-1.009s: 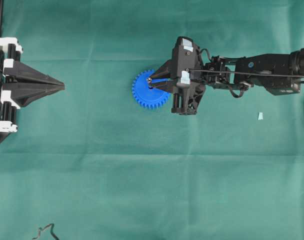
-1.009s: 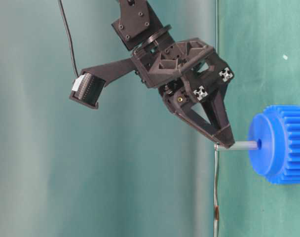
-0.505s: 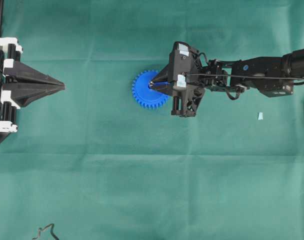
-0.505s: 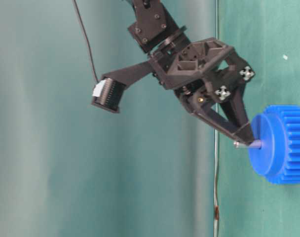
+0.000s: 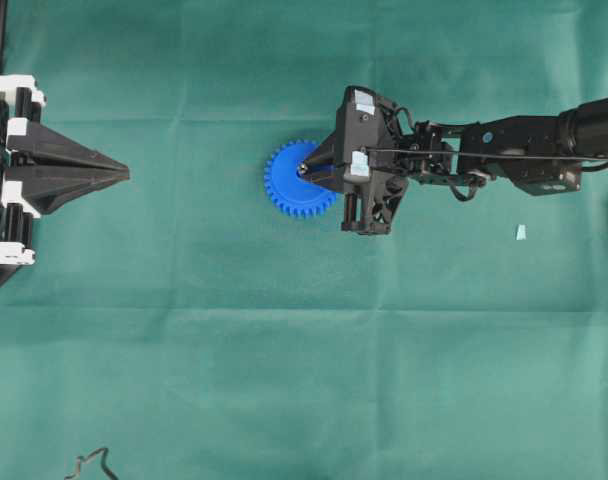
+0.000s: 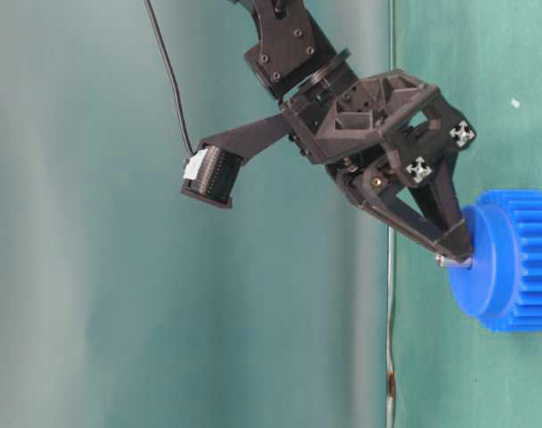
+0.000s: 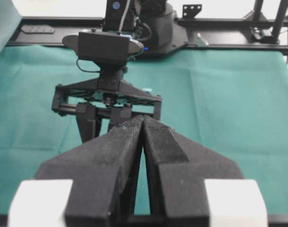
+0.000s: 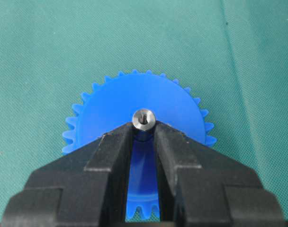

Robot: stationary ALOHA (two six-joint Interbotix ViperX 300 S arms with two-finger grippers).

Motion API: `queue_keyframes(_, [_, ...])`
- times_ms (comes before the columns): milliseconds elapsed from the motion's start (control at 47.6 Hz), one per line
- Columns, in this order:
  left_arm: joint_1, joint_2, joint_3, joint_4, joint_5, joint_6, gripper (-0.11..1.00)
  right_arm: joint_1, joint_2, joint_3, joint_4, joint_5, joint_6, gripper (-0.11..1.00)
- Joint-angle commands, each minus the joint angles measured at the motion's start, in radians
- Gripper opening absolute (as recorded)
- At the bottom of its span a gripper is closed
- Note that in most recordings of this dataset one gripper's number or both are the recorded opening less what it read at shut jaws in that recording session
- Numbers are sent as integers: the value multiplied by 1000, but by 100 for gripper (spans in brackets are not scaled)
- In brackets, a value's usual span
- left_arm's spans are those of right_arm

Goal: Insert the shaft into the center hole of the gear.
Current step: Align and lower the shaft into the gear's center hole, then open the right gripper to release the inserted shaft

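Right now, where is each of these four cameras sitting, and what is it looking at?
Overhead: straight down on the green cloth; both arms show, the gear between them.
Table-level: low and side-on; the right gripper pressing the shaft into the gear.
Left wrist: along the left gripper toward the right arm.
Right wrist: over its fingers, down at shaft and gear.
Overhead, table-level and right wrist share the gear.

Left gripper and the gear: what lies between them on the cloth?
Nothing: the overhead view shows only bare green cloth between the left gripper and the gear.

Blue gear (image 8: 144, 106), silvery shaft (image 8: 144, 118), green cloth (image 5: 284, 350).
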Motion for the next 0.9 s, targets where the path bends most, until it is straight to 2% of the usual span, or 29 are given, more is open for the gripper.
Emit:
queue_keyframes(0, [3,9,-20,3,-3,0,0,-3,-15,-21,3,-2,2,16])
queue_keyframes(168, [2,9,-20,3,-3,2,0,-3,-15,-23,3,9,2,17])
queue_keyframes(210, [2,9,-20,3,-3,0,0,-3,-15,-23,3,9,2,21])
queue_keyframes(399, [2,9,-20,3,-3,0,0,-3,-15,-23,3,6,3,79])
queue_keyframes(483, [2,8,-20,3,-3,0,0,-3,-15,-21,3,5,3,95])
queue_keyframes(526, [2,8,-20,2,-3,0,0,-3,-15,-21,2,5,2,95])
queue_keyframes(631, [2,8,-20,3,-3,0,0,-3,-15,-23,3,6,2,86])
queue_keyframes(883, [2,8,-21,3,-3,0,0,-3,-89,-23,-2,17,-5,88])
